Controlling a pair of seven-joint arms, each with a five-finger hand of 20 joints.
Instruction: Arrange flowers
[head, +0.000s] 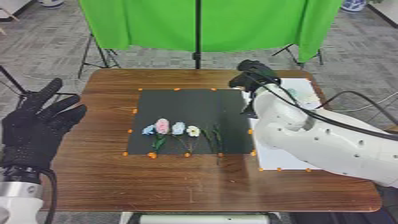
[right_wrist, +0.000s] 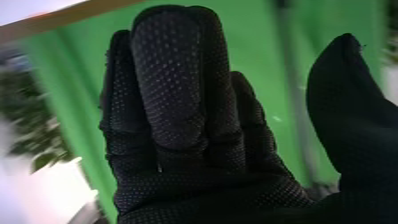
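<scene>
Small pink, blue and white flowers on green stems, lying side by side toward 6 o'clock on black square mat. White rectangular sheet at mat's 3. Right hand, black fabric glove, at mat's 1: fingers straight, pressed together, thumb apart. Left hand, same glove, at 9, fingers spread. Brown wooden table underneath mat.

Room to pass opens over the far half of the black mat and along the near side of the bench. Flowers lie across the mat's nearer half, while the right arm bars much of the white sheet alongside.
</scene>
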